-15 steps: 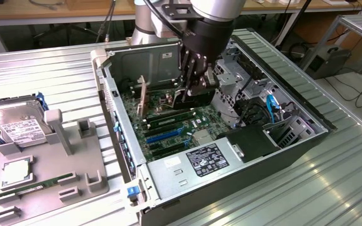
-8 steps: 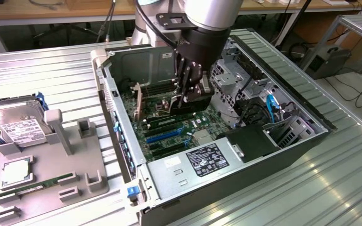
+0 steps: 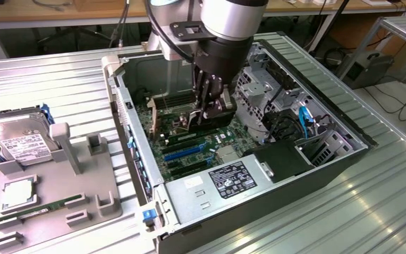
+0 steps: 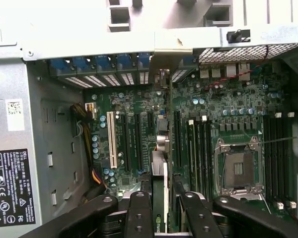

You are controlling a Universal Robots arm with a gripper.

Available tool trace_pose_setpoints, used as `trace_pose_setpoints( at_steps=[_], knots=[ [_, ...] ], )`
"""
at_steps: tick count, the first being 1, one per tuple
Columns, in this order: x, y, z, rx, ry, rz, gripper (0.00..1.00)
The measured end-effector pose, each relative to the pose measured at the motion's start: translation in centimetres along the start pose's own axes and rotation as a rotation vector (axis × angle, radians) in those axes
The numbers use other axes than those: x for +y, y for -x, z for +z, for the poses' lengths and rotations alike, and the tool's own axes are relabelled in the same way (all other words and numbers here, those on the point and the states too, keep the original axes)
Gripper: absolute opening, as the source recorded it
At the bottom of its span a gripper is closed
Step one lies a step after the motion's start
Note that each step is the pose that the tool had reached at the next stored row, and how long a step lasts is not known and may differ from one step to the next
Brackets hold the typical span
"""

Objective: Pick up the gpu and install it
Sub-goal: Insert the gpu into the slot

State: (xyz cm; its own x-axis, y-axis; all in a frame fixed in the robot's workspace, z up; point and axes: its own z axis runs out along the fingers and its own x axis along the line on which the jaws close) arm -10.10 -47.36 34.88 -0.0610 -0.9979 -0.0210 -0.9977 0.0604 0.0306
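Observation:
The gpu point(image 3: 207, 126), a slim black card, hangs on edge inside the open computer case point(image 3: 330, 114), just above the motherboard point(image 3: 188, 145). My gripper point(image 3: 214, 112) reaches down into the case and is shut on the card's upper edge. In the wrist view the gpu point(image 4: 159, 215) runs edge-on between the two black fingers point(image 4: 139, 210), and my gripper point(image 4: 161, 182) pinches it from both sides. Its silvery bracket end point(image 4: 165, 57) points at the case's rear slot openings. The card lines up with the black expansion slots point(image 4: 139, 139); whether it touches one I cannot tell.
A grey fixture tray point(image 3: 69, 211) at the exterior view's left holds a hard drive point(image 3: 21, 143), a CPU point(image 3: 16, 193) and a green RAM stick point(image 3: 40, 208). Inside the case are the power supply point(image 3: 221, 182), drive cages point(image 3: 259, 84), cables and the CPU socket point(image 4: 238, 168).

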Motion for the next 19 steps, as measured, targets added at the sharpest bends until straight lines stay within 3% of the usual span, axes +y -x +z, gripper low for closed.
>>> trace_pose_setpoints(
  at_steps=[19],
  knots=[
    [0.36,0.5,4.23,0.0002,-0.0012,-0.009,0.26]
  ],
)
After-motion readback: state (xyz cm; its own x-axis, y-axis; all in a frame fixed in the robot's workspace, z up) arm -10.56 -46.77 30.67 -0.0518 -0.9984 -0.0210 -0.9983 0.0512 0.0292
